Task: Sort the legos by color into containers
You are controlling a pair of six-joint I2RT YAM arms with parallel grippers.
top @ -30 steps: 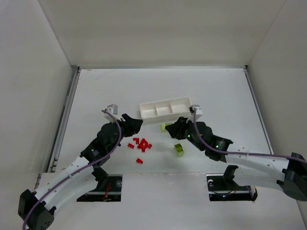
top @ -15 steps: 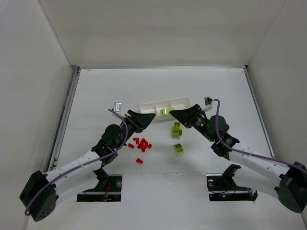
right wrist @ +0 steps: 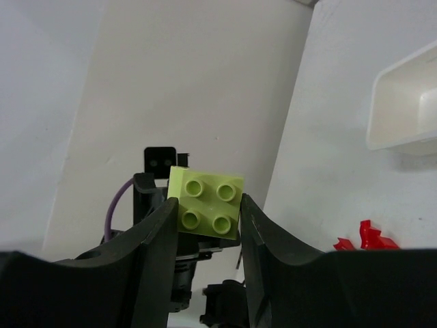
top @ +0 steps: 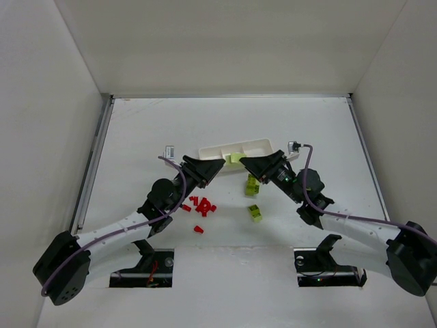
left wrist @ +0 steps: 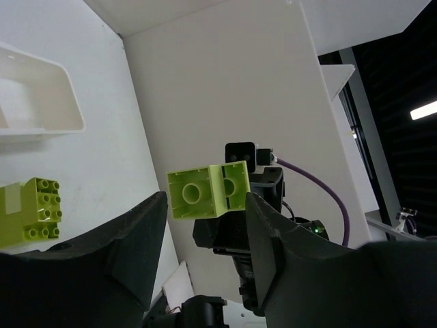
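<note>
A yellow-green lego (top: 235,158) hangs in the air just in front of the white tray of containers (top: 212,148). My right gripper (top: 244,161) is shut on it. In the right wrist view its studs (right wrist: 208,201) face the camera between the two fingers. My left gripper (top: 222,164) comes from the other side, open, with a fingertip close on either side of the lego's hollow underside (left wrist: 205,193). Two more yellow-green legos (top: 252,184) (top: 255,213) lie on the table. Several red legos (top: 202,204) lie in a cluster under the left arm.
One red lego (top: 199,229) lies apart, nearer the arm bases. The tray's end wall (left wrist: 41,96) and a yellow-green lego (left wrist: 29,212) show in the left wrist view. White walls close the table in on three sides.
Both grippers rose from the table and met nose to nose in front of the tray. The right one carried a yellow-green lego up and left another on the table.
</note>
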